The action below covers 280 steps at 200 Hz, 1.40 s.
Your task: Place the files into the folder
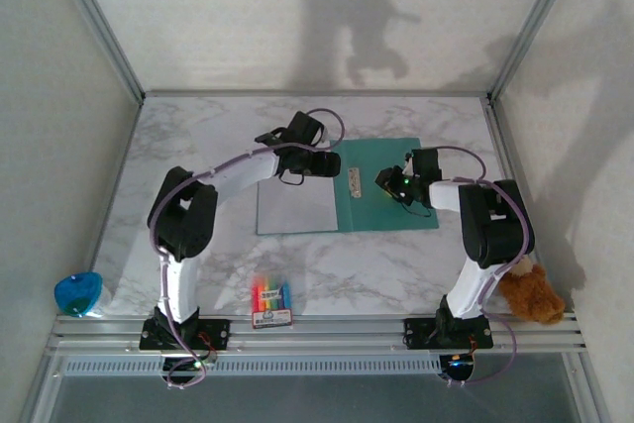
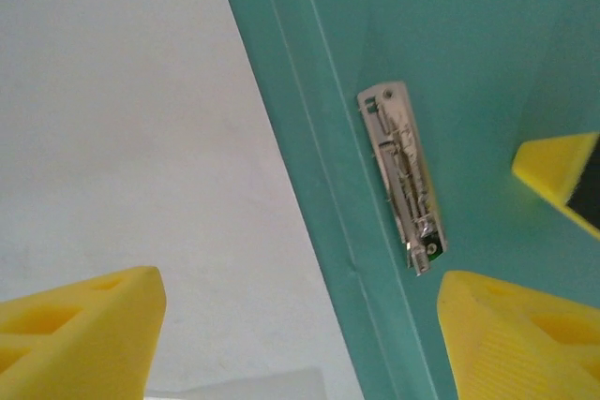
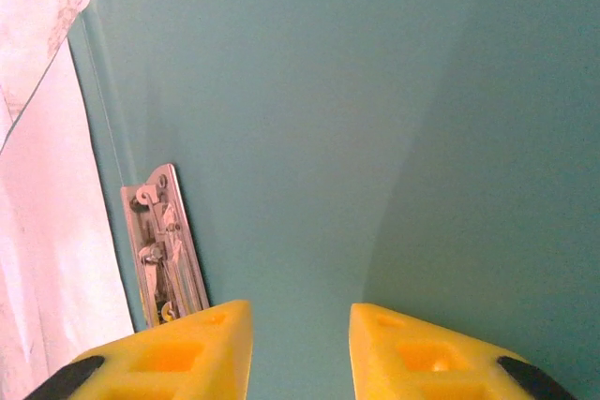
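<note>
The teal folder point(image 1: 374, 211) lies open at mid-table, with a pale grey file sheet point(image 1: 295, 207) over its left panel. A metal clip point(image 2: 405, 175) sits on the right panel beside the spine. My left gripper point(image 1: 322, 162) hovers over the spine, open wide with nothing between its fingers; in the left wrist view the gripper point(image 2: 300, 320) spans the sheet point(image 2: 122, 138) and the folder point(image 2: 469, 35). My right gripper point(image 1: 388, 182) is low over the bare right panel, open and empty. The right wrist view shows that gripper point(image 3: 300, 325), the folder point(image 3: 328, 91), the clip point(image 3: 164, 250) and the sheet's edge point(image 3: 47, 250).
A small colourful crayon box point(image 1: 270, 302) lies near the front edge between the arm bases. A blue object point(image 1: 77, 291) sits at the front left corner and a brown plush toy point(image 1: 530, 294) at the front right. Enclosure walls ring the marble table point(image 1: 198, 146).
</note>
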Available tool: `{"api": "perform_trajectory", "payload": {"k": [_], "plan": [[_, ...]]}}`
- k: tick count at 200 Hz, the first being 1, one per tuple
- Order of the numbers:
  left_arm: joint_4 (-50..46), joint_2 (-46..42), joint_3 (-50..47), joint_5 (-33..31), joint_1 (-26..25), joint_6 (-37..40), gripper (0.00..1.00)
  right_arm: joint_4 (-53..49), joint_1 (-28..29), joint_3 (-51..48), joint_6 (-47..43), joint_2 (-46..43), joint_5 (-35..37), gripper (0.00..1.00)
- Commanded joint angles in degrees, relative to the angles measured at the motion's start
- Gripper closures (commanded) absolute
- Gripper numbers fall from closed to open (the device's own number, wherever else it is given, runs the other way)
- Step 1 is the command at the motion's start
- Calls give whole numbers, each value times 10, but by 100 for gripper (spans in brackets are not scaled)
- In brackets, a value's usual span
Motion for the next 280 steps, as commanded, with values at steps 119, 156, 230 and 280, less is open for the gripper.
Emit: {"api": "perform_trajectory", "payload": {"k": [119, 156, 230, 280], "plan": [[153, -155, -155, -60, 5, -67, 19, -115, 47, -8, -5, -85, 8, 60], [222, -206, -200, -69, 0, -63, 20, -132, 46, 20, -28, -97, 8, 59], [214, -212, -199, -91, -24, -71, 1, -114, 24, 33, -59, -94, 18, 58], [177, -138, -157, -97, -79, -100, 0, -90, -2, -6, -56, -126, 29, 58]]}}
